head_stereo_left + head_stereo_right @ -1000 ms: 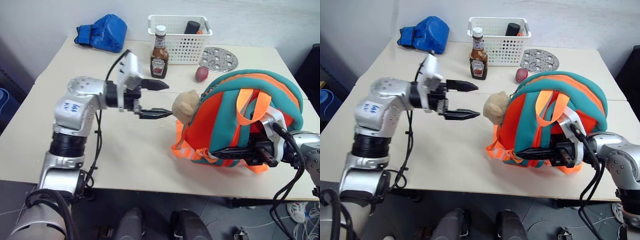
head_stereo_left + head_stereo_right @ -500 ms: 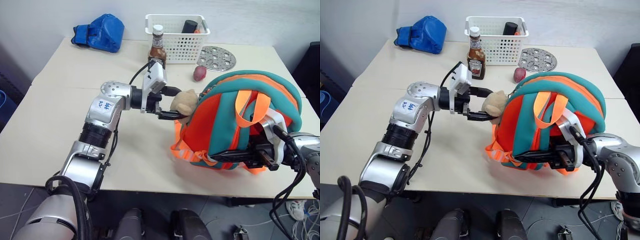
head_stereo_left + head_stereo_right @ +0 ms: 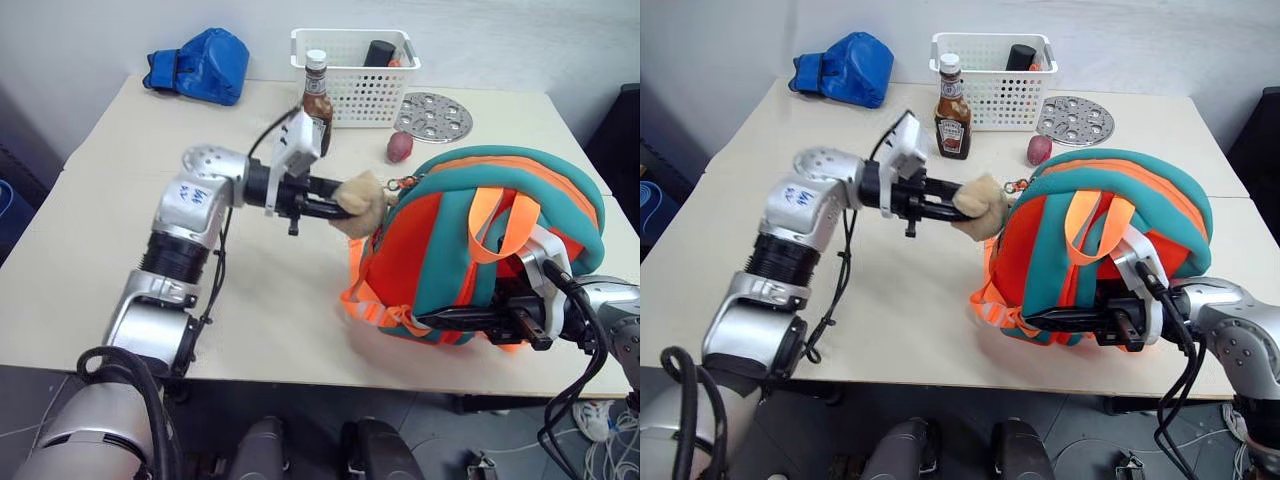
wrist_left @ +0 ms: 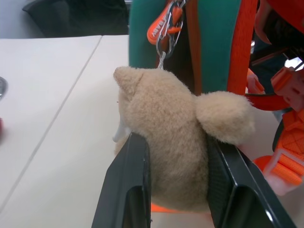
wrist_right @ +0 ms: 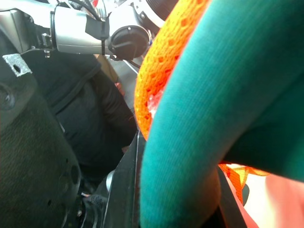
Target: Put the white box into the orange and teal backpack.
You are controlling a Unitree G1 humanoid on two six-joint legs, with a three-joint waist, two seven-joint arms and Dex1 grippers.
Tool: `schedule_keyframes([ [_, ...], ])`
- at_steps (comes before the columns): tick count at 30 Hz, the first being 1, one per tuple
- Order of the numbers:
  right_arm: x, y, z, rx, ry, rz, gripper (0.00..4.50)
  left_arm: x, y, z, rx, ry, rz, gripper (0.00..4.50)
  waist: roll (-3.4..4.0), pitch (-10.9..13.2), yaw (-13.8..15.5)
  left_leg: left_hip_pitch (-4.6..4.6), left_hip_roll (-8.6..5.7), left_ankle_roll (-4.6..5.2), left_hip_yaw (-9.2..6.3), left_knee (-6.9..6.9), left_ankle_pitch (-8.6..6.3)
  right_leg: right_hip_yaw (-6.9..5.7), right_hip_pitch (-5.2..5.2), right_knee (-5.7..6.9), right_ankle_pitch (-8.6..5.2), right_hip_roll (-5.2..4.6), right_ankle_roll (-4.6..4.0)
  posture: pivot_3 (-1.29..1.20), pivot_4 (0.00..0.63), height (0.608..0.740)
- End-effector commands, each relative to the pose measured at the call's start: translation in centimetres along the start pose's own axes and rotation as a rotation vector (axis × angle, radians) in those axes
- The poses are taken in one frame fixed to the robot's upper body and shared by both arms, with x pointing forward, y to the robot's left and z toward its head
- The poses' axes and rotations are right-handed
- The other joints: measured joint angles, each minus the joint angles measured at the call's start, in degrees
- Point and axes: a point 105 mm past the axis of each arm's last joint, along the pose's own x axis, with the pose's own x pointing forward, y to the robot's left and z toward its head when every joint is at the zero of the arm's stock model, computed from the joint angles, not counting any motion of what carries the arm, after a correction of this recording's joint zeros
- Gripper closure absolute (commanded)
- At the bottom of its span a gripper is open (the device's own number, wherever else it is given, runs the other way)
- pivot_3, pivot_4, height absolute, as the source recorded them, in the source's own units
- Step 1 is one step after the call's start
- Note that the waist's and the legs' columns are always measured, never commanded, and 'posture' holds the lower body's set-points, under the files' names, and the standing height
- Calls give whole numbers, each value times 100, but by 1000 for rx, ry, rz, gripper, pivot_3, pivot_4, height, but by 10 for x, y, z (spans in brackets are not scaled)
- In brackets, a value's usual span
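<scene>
- Left eye view: the orange and teal backpack (image 3: 480,240) stands on the beige table (image 3: 110,230), straight ahead of the left gripper's tips and just behind the right gripper.
- The right gripper (image 3: 470,320) is clamped on a teal strap low on the backpack's near side.
- The left gripper (image 3: 335,200) is pinched on the beige plush cat charm (image 4: 175,142), which hangs by a clip from the backpack's side.
- Beyond the left gripper stand a ketchup bottle (image 3: 317,92) and a white perforated basket (image 3: 357,62).
- The white box: I cannot tell where it is.
- Likely step: readying the backpack. Next calls for opening it, then finding the box.
</scene>
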Motion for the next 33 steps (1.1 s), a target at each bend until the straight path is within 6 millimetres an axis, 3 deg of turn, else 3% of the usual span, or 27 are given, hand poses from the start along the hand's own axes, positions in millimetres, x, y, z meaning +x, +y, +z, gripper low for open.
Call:
schedule_keyframes([
  [1, 4, 5, 4, -23, -45, 9, 4500, -23, -1, 17, 69, 32, -24, 3494, 0, 0, 0, 0, 0, 0, 0, 0, 0, 0, 0, -1, 0, 0, 0, 0, 150, 740],
  [5, 3, 5, 7, -25, -83, -9, 4500, -41, -5, 9, 115, 138, -53, 3494, 1, 0, -3, 0, 0, 0, 0, -2, 0, 1, -1, 0, -1, 0, -1, 0, 150, 740],
  [12, -1, 12, 17, -44, -137, -11, 4500, -56, -21, -35, 143, 324, -116, 3494, 1, 0, -7, -1, 0, 3, 0, -5, -2, 3, -2, -1, -1, -1, -1, 0, 150, 740],
  [19, -4, 20, 28, -59, -166, -3, 4500, -34, -24, -59, 192, 365, -129, 3494, 1, 0, 29, -5, -2, 35, -4, 5, -17, 1, 1, -2, 0, -6, -1, 0, 150, 740],
  [26, -2, 20, 26, -56, -171, -5, 4500, -11, -30, -91, 229, 438, -164, 3494, 1, 0, 6, -4, -1, 35, -1, 0, -17, 1, -2, -1, 0, -2, -1, 0, 150, 740],
  [30, 1, 24, 26, -59, -164, 22, 4500, -3, -37, -120, 299, 544, -211, 3494, 1, 0, 10, -2, -1, 36, -1, 1, -17, 1, 0, 0, 0, -2, -1, 0, 150, 740],
  [33, 3, 24, 18, -63, -120, 18, 4500, 6, -32, -124, 264, 510, -154, 3494, 2, -1, 24, -2, -2, 36, -2, 2, -18, 0, 2, -1, 0, -4, -1, 0, 150, 740],
])
